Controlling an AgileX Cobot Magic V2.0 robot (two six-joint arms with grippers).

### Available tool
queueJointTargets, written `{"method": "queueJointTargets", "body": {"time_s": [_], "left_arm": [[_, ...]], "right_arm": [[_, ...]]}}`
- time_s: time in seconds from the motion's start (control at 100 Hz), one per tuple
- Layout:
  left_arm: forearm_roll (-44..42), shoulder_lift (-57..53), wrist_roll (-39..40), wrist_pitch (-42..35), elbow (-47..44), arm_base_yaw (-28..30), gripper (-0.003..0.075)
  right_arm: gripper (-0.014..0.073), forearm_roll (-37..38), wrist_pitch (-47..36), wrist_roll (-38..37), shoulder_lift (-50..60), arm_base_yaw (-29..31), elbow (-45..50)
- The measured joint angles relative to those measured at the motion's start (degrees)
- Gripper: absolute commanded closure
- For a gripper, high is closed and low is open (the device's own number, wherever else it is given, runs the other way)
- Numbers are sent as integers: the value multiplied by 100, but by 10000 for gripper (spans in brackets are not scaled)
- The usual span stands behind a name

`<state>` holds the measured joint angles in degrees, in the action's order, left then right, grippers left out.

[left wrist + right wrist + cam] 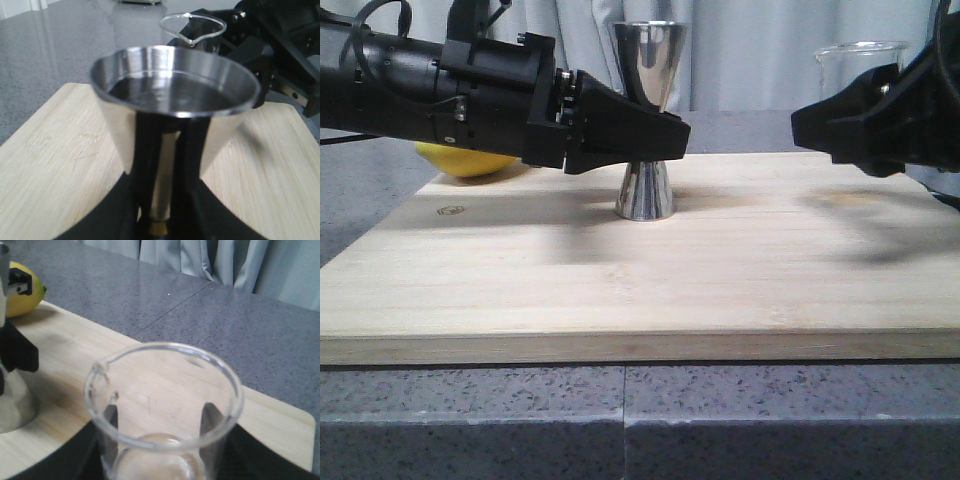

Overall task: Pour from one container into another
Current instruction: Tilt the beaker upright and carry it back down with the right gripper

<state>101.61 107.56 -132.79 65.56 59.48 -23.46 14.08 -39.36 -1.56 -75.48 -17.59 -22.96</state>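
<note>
Your left claw (665, 135) is clamped on the jigger (646, 120) at its waist; it stands upright on the wooden board (620, 290), centre-far, dark liquid in its upper cup. Your right claw (810, 125) is clamped on the glass beaker (162, 410), held upright above the board's right side. A lemon (470, 160) lies far left on the board.

You won't find any readable text, label, brand or number here. The glass beaker (165, 410) shows only faint pale marks on its wall, too blurred to read.
</note>
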Motion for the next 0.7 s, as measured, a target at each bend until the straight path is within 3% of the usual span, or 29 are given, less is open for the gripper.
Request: {"method": "queueJointTargets", "body": {"time_s": [0.22, 0.7], "left_arm": [[0, 0, 0, 0, 0, 0, 739], [0, 0, 0, 0, 0, 0, 739]], "right_arm": [[336, -186, -476, 87, -445, 265, 8], [333, -202, -707, 76, -810, 333, 150]]}}
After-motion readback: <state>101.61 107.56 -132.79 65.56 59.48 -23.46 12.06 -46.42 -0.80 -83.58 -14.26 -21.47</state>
